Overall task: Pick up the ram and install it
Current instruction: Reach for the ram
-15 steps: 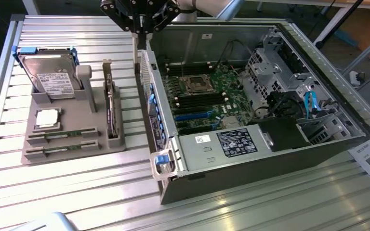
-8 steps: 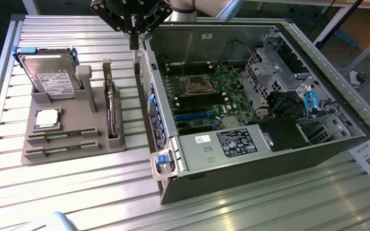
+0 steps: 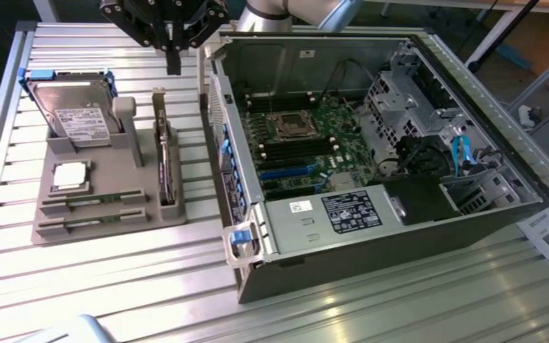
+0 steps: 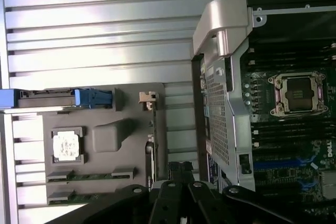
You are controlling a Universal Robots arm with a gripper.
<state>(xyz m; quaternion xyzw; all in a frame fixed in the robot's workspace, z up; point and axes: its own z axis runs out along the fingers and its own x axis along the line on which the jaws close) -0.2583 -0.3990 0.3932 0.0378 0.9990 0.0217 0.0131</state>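
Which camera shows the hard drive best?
The exterior view: the hard drive stands upright in the grey holder, with its labelled face towards the camera. The wrist view looks down on its thin top edge and its blue rails.

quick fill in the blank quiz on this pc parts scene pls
1. ___ ram sticks lie in slots of the gray holder.
2. The hard drive stands upright in the holder, in a ___ bracket.
3. The gripper hangs above the holder, holding nothing, with its fingers ___.

Missing words: two; blue; shut
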